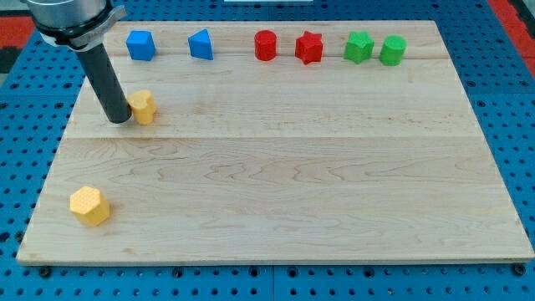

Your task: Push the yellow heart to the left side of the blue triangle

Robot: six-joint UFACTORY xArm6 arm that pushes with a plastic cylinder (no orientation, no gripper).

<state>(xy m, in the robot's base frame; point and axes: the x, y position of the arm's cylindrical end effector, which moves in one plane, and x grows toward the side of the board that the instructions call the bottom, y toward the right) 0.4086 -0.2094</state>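
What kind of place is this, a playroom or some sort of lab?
Likely a robotics lab: a wooden board on a blue perforated bench, coloured blocks such as the yellow heart, and my tip beside it.

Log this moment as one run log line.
my tip touching yellow heart's left side | blue triangle up-right of heart | heart down-left of triangle

You are looking down at a pale wooden counter [276, 201] that is filling most of the view, its grain running from 9 o'clock to 3 o'clock in long plank strips. Soft, even light is falling across it, and a faint sheen is showing near the centre. Around the counter, a blue perforated surface [501, 100] with rows of small holes is showing at every edge. At 1 o'clock, a strip of red [512, 10] is peeking in.
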